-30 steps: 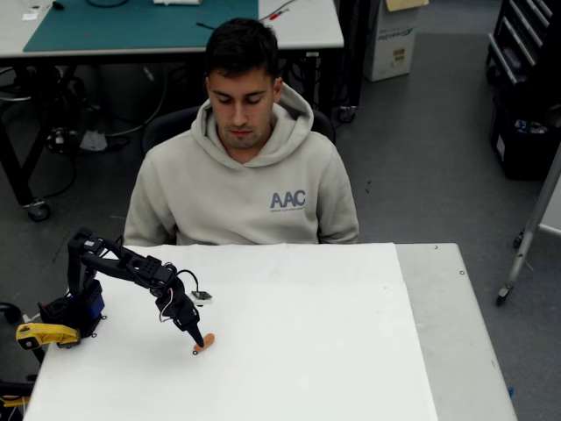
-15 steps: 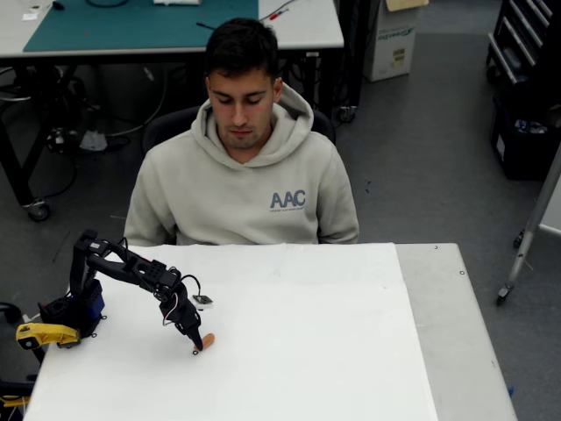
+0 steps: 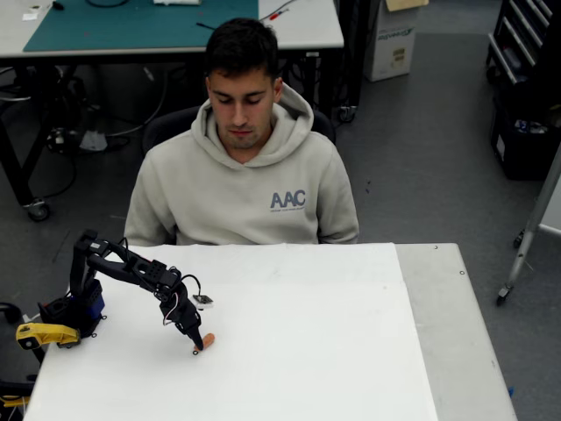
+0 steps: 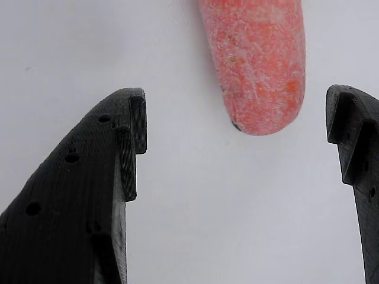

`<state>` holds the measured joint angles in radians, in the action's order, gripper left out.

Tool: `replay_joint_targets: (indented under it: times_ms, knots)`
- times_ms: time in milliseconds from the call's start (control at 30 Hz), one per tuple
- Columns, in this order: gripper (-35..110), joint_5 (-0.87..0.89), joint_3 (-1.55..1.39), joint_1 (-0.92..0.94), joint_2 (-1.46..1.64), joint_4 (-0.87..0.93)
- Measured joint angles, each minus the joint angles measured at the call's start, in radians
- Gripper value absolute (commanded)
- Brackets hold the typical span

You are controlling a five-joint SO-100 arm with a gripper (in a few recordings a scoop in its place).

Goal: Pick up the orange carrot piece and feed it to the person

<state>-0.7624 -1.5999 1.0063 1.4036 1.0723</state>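
a: overhead view first. where's the end effector (image 3: 199,343)?

b: low over the white table (image 3: 351,351), on the picture's left half, at the end of the black arm (image 3: 131,270), which reaches out from its base near the table's left edge. its tips point down at the surface.

a: and the orange carrot piece (image 3: 208,339)?

b: lying on the table right at the end effector's tip, on its right side in the picture. too small here to tell whether they touch.

a: the person (image 3: 245,167)?

b: seated behind the table's far edge, well apart from the end effector, up and to its right in the picture, in a light beige hoodie with "aac" on the chest, head tilted down.

a: anything else close by?

b: a yellow clamp part (image 3: 44,334) by the arm's base, to the left of the end effector.

a: now the wrist view.

b: the end effector (image 4: 243,165) is spread wide, holding nothing. one black finger (image 4: 89,201) fills the lower left, the other sits at the right edge. the carrot piece (image 4: 257,65) lies ahead of the gap, nearer the right finger, its rounded end pointing back toward the opening. it touches neither finger; bare white table shows on both sides.
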Motion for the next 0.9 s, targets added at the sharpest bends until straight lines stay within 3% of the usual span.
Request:
replay_joint_targets:
  times_ms: [567, 833, 900]
  knots:
    - [24, 0.000, 0.124, 0.000, -0.132, -0.002]
    - [-5, 0.000, 0.133, 0.000, -0.140, 0.002]
    - [-4, 0.000, 0.140, 0.002, -0.144, 0.006]
